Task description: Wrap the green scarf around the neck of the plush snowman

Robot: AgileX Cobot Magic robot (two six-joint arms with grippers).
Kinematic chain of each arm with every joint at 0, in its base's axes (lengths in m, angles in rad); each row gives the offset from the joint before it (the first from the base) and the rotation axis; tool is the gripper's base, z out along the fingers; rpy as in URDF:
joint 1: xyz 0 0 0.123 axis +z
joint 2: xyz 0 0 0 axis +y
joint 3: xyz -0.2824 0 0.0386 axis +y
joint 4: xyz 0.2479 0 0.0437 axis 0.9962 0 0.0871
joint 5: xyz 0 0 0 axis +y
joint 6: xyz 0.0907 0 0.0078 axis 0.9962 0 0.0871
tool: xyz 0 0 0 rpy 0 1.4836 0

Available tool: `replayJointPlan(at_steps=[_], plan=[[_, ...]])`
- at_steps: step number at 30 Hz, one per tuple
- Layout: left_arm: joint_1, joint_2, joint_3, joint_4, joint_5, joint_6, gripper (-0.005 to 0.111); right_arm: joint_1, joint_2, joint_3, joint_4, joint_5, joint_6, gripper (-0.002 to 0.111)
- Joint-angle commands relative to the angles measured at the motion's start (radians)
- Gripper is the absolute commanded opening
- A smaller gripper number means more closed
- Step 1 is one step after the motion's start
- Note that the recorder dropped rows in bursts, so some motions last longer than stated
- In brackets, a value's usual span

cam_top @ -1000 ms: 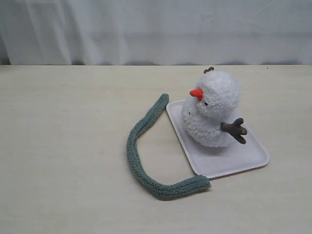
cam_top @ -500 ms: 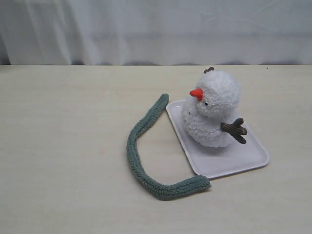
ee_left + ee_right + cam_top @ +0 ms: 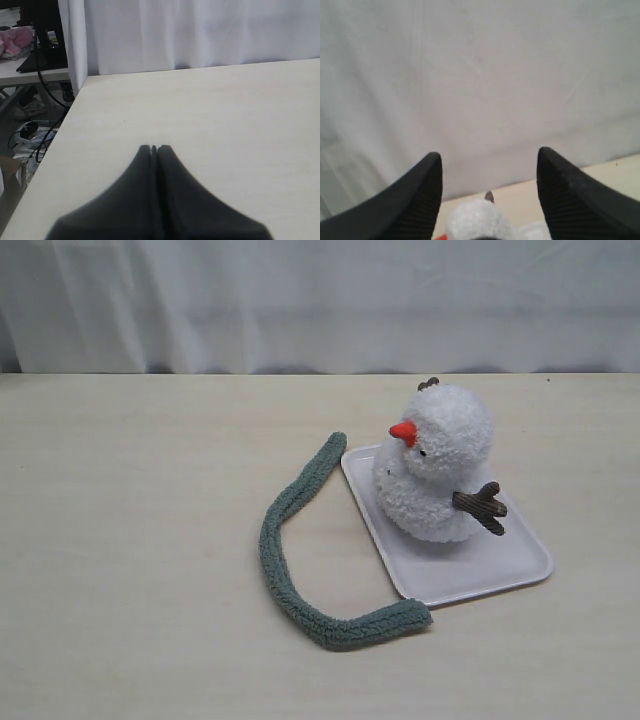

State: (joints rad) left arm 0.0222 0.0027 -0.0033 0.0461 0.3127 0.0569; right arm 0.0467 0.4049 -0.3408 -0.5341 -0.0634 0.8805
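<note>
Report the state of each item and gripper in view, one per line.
green scarf: lying loose in a curve on the table, not on the snowman
plush snowman: sitting on the tray, neck bare
white tray: flat on the table, carrying the snowman
left gripper: shut, empty
right gripper: open, empty

The plush snowman [image 3: 437, 465] sits on a white tray [image 3: 495, 562]; the green scarf [image 3: 272, 545] lies alongside.
</note>
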Motion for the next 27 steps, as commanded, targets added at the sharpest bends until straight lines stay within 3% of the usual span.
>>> replayJointPlan(at_steps=[1, 8, 11, 16, 21, 27], plan=[[0.001, -0.003, 0.003, -0.004, -0.008, 0.001, 0.000, 0.085, 0.184, -0.092, -0.013, 0.128, -0.084, 0.054], [0.001, -0.003, 0.003, -0.004, -0.008, 0.001, 0.000, 0.264, 0.472, -0.390, 0.020, 0.561, -0.279, 0.054], [0.001, -0.003, 0.003, -0.004, -0.008, 0.001, 0.000, 0.345, 0.561, -0.492, 0.072, 0.661, -0.362, 0.054], [0.001, -0.003, 0.003, -0.004, -0.008, 0.001, 0.000, 0.512, 0.678, -0.574, 0.247, 0.665, -0.539, 0.054], [0.001, -0.003, 0.003, -0.004, -0.008, 0.001, 0.000, 0.668, 0.824, -0.576, 0.258, 0.615, -0.555, 0.054], [0.001, -0.003, 0.003, -0.004, -0.008, 0.001, 0.000, 0.735, 1.065, -0.593, 0.282, 0.499, -0.525, 0.067]])
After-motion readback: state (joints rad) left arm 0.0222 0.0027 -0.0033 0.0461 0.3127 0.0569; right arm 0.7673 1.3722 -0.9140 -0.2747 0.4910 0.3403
